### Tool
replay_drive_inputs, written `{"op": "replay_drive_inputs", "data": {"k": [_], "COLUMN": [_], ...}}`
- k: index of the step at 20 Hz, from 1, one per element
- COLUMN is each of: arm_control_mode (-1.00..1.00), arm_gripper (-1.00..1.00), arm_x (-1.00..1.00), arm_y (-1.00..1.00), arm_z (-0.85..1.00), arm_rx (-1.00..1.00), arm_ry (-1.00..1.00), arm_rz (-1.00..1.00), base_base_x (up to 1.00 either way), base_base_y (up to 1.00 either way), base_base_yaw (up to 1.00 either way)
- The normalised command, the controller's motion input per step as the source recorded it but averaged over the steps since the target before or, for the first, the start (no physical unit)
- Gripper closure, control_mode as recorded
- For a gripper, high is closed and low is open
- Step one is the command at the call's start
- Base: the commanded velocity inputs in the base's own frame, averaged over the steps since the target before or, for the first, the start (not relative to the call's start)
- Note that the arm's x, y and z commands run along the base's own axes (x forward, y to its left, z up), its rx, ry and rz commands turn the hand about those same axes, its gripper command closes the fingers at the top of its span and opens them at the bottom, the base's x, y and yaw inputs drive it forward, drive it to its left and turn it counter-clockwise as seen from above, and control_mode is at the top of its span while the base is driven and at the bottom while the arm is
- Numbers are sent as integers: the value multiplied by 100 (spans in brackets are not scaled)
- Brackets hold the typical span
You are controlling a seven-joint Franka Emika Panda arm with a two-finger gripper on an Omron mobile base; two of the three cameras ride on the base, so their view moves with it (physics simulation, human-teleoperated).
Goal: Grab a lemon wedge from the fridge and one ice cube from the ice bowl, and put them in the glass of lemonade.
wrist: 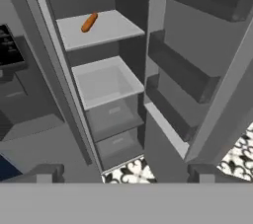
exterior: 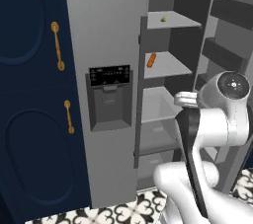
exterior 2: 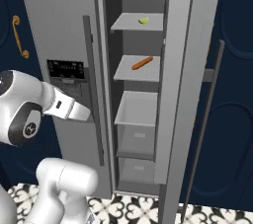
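Fridge point(exterior 2: 64, 16) with its right door point(exterior 2: 185, 70) swung open, exposing a column of shelves and drawers. The lemon wedge point(exterior 2: 143, 20), small and yellow-green, lies on the top shelf point(exterior 2: 129, 22), toward its right and rear; in the left base view it is a small speck point(exterior: 163, 19) on the same shelf. One shelf down lies an orange, sausage-shaped item point(exterior 2: 142, 63), its long axis running diagonally across the shelf. Below that are an open bin point(exterior 2: 136, 109) and two closed drawers.

The claw point(wrist: 126, 171) is empty, its two tips spread wide apart at the bottom of the hand view. That view looks into the lower half of the compartment: the orange item point(wrist: 89, 22) sits at its upper left, the bin point(wrist: 106, 82) near centre, the door racks point(wrist: 180, 70) to the right.

The relation that governs the coming move: the wedge lies above and beyond the claw, one shelf higher than the uppermost shelf the hand now faces. The arm point(exterior: 207, 124) is folded low in front of the fridge, about level with the bin. Reaching the wedge will probably require raising the hand and advancing it into the top shelf. The wedge is too small here to tell its long axis.
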Motion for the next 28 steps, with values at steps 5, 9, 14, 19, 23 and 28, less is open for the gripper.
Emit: {"op": "replay_drive_inputs", "data": {"k": [5, 9, 14, 19, 23, 28], "arm_control_mode": [-100, -100, -100, -100, -100, -100], "arm_gripper": [-100, -100, -100, -100, -100, -100], "arm_x": [-43, -27, -16, 0, 0, -17], "arm_y": [16, 0, 17, 16, 9, -5], "arm_z": [-11, -13, -15, -37, -20, -27], "arm_rx": [11, 0, -1, 0, 0, 0], "arm_ry": [0, 0, 2, 2, 0, 0], "arm_rz": [20, 25, 6, 3, 0, 0], "base_base_x": [0, 0, 0, 0, 0, 0], "base_base_y": [0, 0, 0, 0, 0, 0], "base_base_yaw": [0, 0, 0, 0, 0, 0]}}
